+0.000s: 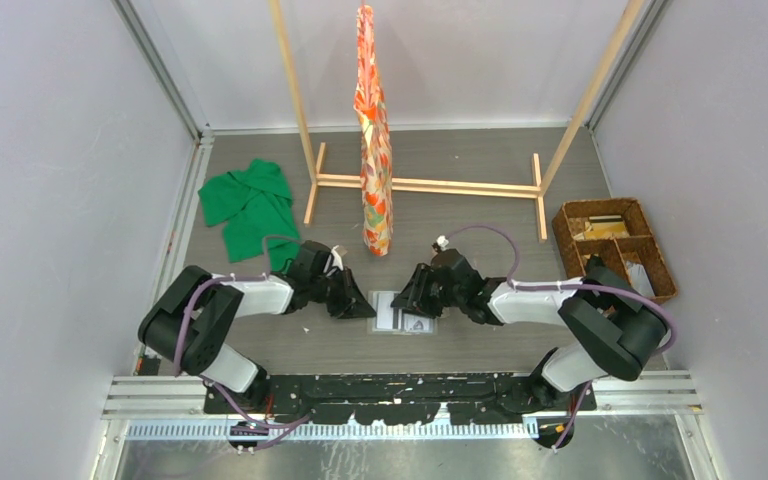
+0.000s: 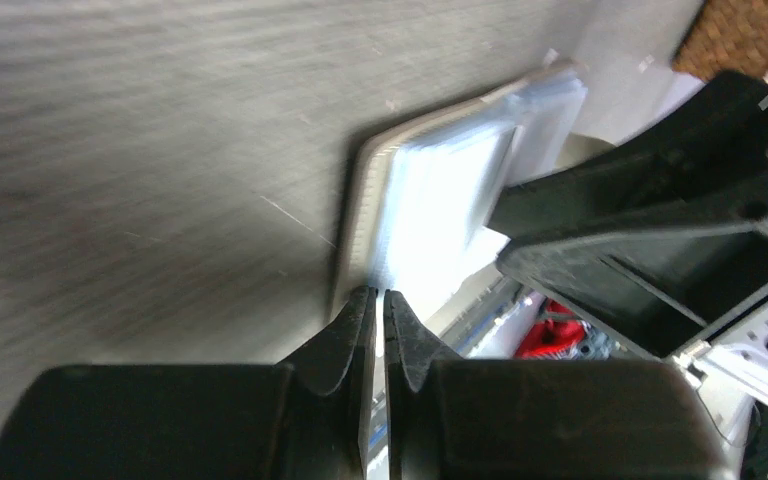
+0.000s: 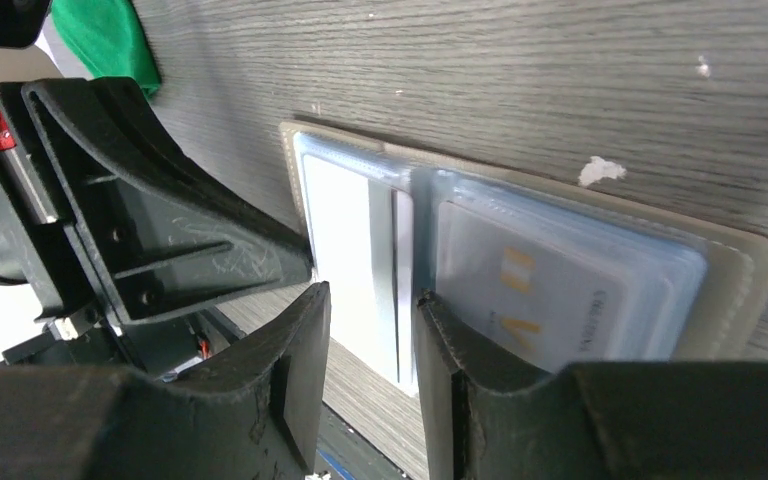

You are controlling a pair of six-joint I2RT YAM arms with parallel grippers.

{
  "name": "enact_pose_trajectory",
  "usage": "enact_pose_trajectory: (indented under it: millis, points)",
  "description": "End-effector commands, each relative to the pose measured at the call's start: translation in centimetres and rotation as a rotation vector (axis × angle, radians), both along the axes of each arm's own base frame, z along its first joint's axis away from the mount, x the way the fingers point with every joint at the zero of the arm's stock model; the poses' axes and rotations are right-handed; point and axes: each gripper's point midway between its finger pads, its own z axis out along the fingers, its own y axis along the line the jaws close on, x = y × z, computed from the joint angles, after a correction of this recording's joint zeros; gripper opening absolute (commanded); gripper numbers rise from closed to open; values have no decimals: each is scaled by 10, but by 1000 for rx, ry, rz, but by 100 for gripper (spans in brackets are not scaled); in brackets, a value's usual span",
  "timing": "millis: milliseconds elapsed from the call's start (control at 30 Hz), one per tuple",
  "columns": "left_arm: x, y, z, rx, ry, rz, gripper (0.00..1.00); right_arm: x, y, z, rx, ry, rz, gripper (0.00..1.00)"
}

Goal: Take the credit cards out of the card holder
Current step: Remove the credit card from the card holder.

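Observation:
The card holder (image 1: 401, 313) lies open and flat on the table between my two grippers, its pale pockets facing up (image 3: 730, 270). A white card (image 3: 355, 250) fills its left pocket, and a card with orange marks (image 3: 540, 290) shows through the right pocket. My left gripper (image 1: 365, 303) is shut, its tips (image 2: 379, 292) touching the holder's left edge (image 2: 440, 200). My right gripper (image 1: 412, 303) stands open, and its jaws (image 3: 370, 300) straddle the near end of the white card. The right finger rests at the holder's middle fold.
A brown wicker basket (image 1: 615, 245) stands at the right. A green cloth (image 1: 250, 205) lies at the back left. An orange patterned cloth (image 1: 373, 130) hangs from a wooden rack (image 1: 425, 185) behind the holder. Pale walls close in both sides.

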Motion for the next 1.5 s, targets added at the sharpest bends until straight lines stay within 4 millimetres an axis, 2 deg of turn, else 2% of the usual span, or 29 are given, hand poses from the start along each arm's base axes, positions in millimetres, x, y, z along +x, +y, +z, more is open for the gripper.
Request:
enact_pose_trajectory:
  millis: [0, 133, 267, 633, 1200, 1467]
  points:
    - [-1, 10, -21, 83, 13, 10, 9, 5, -5, -4, 3, -24, -44, 41]
    - [-2, 8, -23, 85, 19, 1, 9, 2, -3, -8, 51, -15, -51, 39]
    - [-2, 7, -24, 88, 26, -1, 8, 2, -1, -5, 105, -24, -72, 33]
    - [-3, 9, -28, 104, 39, -4, 8, 0, -6, -7, 138, -40, -98, 1]
    - [-6, 13, -31, 128, 50, 5, 7, -6, -53, -13, 90, -55, -125, 1]
    - [0, 12, -18, 129, 21, 0, 7, -6, -65, -5, 105, -79, -135, 1]
